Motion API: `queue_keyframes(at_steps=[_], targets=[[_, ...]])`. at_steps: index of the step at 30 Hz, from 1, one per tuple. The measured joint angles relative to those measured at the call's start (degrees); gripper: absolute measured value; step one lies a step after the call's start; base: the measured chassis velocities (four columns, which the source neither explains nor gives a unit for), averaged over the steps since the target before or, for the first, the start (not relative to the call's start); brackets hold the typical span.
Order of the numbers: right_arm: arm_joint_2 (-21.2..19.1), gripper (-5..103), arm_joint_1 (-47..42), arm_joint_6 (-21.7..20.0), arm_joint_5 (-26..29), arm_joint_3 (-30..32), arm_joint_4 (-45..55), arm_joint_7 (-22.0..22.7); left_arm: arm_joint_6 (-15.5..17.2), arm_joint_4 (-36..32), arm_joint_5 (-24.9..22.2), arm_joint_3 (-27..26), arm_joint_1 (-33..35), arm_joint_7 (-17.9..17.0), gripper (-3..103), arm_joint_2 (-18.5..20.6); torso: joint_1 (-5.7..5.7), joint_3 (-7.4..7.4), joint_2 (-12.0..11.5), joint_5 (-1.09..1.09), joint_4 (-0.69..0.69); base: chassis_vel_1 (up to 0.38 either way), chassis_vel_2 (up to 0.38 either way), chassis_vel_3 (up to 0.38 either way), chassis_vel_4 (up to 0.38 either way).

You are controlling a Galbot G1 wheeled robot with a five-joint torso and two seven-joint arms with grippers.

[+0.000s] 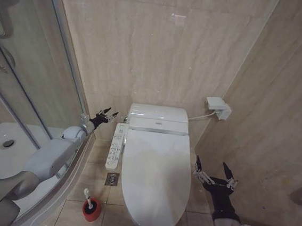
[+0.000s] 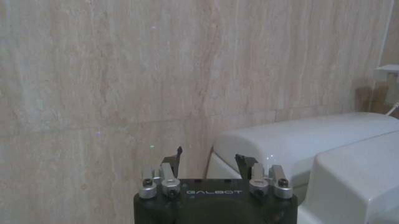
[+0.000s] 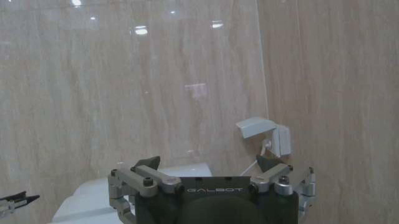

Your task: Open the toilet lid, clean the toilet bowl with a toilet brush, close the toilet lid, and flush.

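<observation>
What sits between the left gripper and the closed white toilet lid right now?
In the head view, a long white remote control panel lies between the left gripper and the glossy white oval toilet lid, alongside the lid's edge.

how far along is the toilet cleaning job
Nearly everything looks done: the toilet lid is down and the toilet brush sits in its red holder. The left gripper hovers open near the tank, the right gripper open beside the bowl. Only the flush remains.
</observation>
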Motion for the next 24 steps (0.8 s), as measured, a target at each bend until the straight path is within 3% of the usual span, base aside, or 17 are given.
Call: queue_keyframes(at_steps=[24], targets=[[0.0, 100, 0.0, 0.0, 0.0, 0.0, 0.0, 0.0, -0.2, 0.9, 0.2, 1.2, 0.0, 2.8, 61, 0.4, 0.0, 0.0, 0.0, 0.0, -0.01, -0.026, 0.023, 0.024, -0.024]])
